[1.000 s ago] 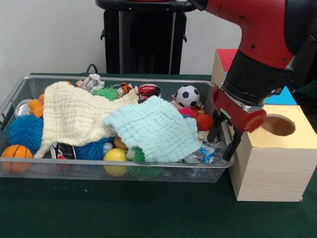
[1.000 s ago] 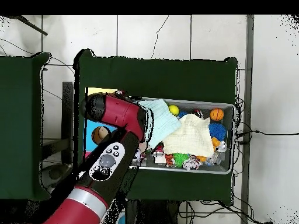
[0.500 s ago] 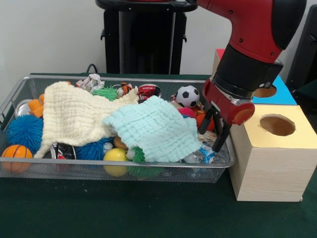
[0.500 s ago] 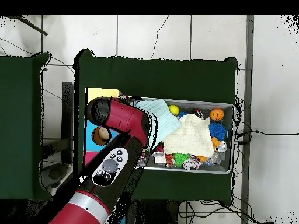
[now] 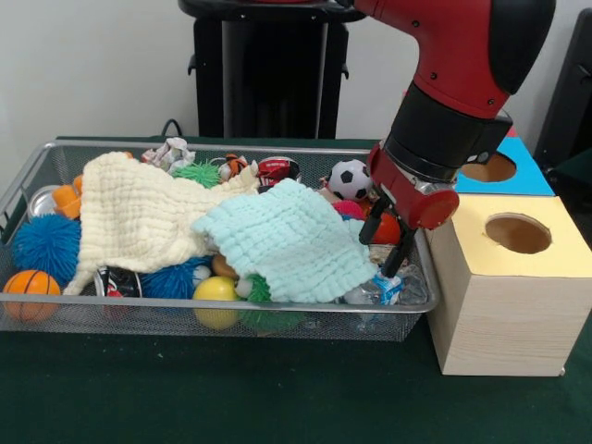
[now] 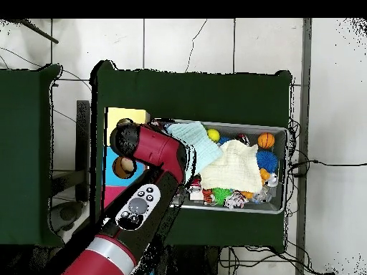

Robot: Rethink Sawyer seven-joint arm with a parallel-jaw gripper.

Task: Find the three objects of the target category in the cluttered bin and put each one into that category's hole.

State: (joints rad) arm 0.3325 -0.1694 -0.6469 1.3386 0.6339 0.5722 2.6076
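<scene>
The green desk [image 5: 277, 398] fills the lower part of the front view and carries the bin [image 5: 213, 319], which spans the left and middle of the frame. Just to its right, at the right edge, stand the wooden boxes, the yellow-topped box [image 5: 509, 287] in front and the blue-topped one behind it with the hole [image 5: 488, 167] in the upper right. The red arm [image 5: 462, 83] comes down from the upper right. Two cloths cover much of the bin's clutter: a cream cloth [image 5: 139, 217] to the left and a pale green cloth [image 5: 282, 240] at centre, with balls and soft toys around them. The end effector [image 5: 380, 242] hangs over the bin's right end, its two dark fingers spread apart and holding nothing. Directly below and slightly toward the front rim lies a crumpled clear bottle with a blue-white label [image 5: 381, 288], its long axis running roughly left to right along the rim, its left end tucked under the green cloth's edge. The coming move seems to be a short straight drop. Room is tight: the bin's right wall and the yellow-topped box stand close on the right, the cloth on the left. The other two clear items are not visible, probably buried.
</scene>
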